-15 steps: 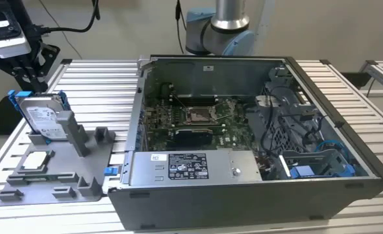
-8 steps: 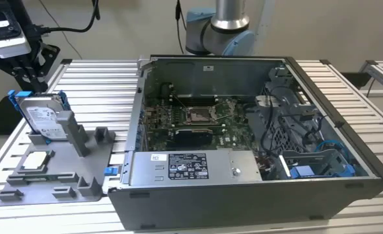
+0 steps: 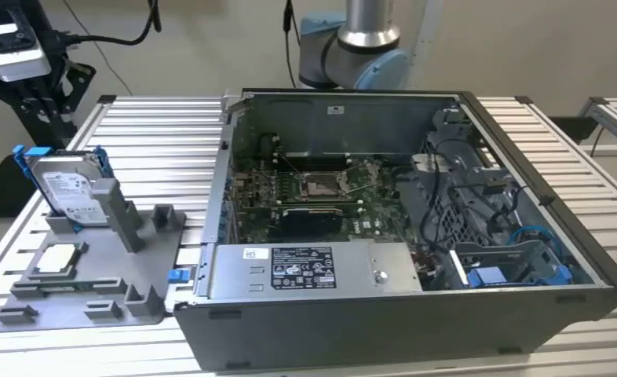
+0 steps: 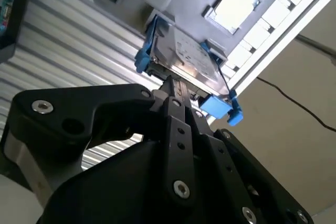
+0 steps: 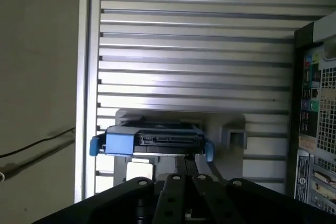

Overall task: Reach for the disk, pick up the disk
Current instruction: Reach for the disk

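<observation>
The disk point(image 3: 70, 188), a silver hard drive with a white label and blue rails, stands on edge in a grey holder point(image 3: 130, 259) at the exterior view's left. My gripper point(image 3: 36, 110) hangs above it, apart from it. In both wrist views the black fingers point at the disk's upper edge. In the second wrist view the gripper point(image 4: 170, 85) is shut, its tips just short of the disk point(image 4: 184, 59). The first wrist view shows the gripper point(image 5: 186, 158) close to the connector end of the disk point(image 5: 157, 141). Nothing is between the fingers.
A small square silver chip point(image 3: 60, 259) lies on the same grey holder. An open computer case point(image 3: 414, 236) fills the middle and the exterior view's right of the slatted metal table point(image 3: 162, 141). The table's edge point(image 5: 84, 103) runs close beside the disk.
</observation>
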Motion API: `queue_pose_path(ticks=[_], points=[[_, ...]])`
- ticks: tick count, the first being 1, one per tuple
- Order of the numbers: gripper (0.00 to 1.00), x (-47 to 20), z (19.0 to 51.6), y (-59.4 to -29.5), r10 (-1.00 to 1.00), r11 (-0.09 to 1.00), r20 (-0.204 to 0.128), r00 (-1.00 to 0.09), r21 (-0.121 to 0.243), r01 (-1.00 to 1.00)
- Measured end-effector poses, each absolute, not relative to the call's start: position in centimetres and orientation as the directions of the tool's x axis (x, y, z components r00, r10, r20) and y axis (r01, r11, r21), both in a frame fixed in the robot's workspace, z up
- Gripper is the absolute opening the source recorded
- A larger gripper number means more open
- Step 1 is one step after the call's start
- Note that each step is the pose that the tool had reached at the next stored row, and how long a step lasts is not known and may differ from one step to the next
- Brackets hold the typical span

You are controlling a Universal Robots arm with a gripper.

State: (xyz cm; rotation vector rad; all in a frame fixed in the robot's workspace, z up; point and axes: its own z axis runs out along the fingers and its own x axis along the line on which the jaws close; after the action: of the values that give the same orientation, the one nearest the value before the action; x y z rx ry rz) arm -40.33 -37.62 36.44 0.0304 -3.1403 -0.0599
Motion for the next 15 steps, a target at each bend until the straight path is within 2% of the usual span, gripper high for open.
queue_pose_path(ticks=[15], points=[[0.00,-44.7,36.0,-37.4,-0.028,0.999,0.000,-1.000,0.038,-0.028]])
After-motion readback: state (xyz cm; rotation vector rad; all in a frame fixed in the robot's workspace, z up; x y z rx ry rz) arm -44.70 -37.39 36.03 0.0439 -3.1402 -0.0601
